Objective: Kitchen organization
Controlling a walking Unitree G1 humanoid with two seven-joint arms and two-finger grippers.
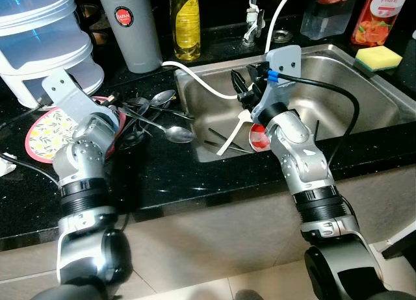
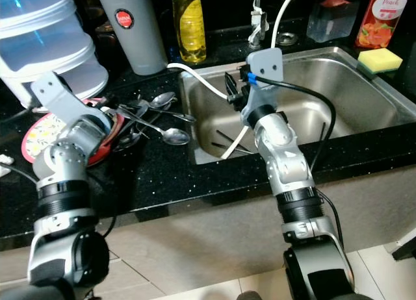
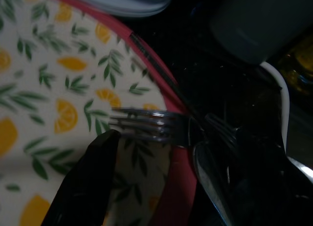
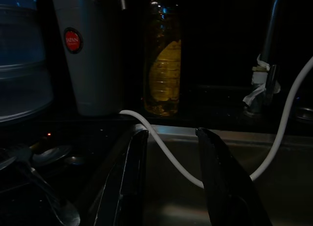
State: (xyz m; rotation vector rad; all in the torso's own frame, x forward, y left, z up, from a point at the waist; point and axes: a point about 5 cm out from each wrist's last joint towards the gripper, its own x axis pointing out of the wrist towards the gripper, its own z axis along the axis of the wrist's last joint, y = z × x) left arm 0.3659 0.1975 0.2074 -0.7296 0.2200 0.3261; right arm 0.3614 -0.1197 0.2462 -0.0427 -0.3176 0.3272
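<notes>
One plate [image 1: 45,132], one sponge [image 1: 377,57], two bottles [image 1: 184,24].

"JAPAN" on a red round label on the grey tumbler [image 1: 130,28], "Peach" on the red bottle [image 1: 381,14]

Head stereo pair: looks forward and down from above the black counter [image 1: 169,176]; sink [image 1: 364,99] upper right of frame, both arms in the foreground.
Left wrist cam: very close, dim, looks along one black finger [image 3: 85,187] onto the lemon-print plate [image 3: 44,103] and a fork [image 3: 146,124].
Right wrist cam: low, dark, faces the grey tumbler [image 4: 93,55] and oil bottle [image 4: 164,64].
Shared: tumbler, bottle, white hose [image 4: 166,152].
</notes>
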